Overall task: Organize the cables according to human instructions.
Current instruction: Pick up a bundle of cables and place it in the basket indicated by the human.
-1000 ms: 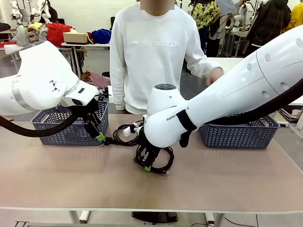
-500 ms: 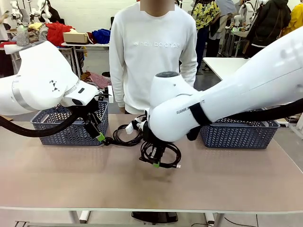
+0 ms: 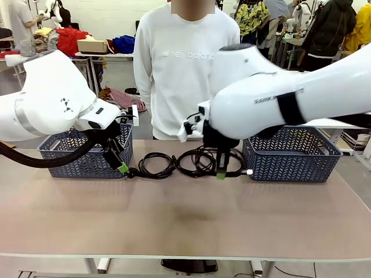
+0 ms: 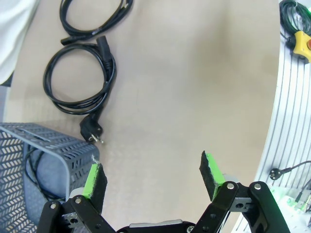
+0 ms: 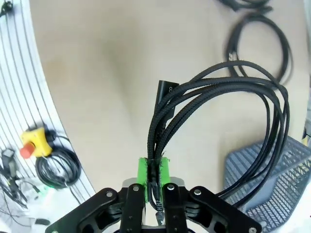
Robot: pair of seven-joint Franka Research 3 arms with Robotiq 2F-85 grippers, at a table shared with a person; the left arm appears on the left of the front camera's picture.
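At the table's ten o'clock, the left gripper (image 3: 119,164) hangs before the left basket (image 3: 64,157), jaws spread and empty. A coiled cable (image 3: 155,164) lies flat at the gripper's three o'clock. Toward twelve o'clock, in front of the human (image 3: 185,69), the right gripper (image 3: 220,172) is clamped on a second cable coil (image 3: 197,161), with the right basket (image 3: 301,165) at its three o'clock.

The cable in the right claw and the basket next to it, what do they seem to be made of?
The held cable looks like it has a braided fabric sheath: matte black, with a fine woven texture on each strand. The basket is probably moulded plastic: grey-blue, dull finish, with walls pierced by a regular herringbone cut-out pattern.
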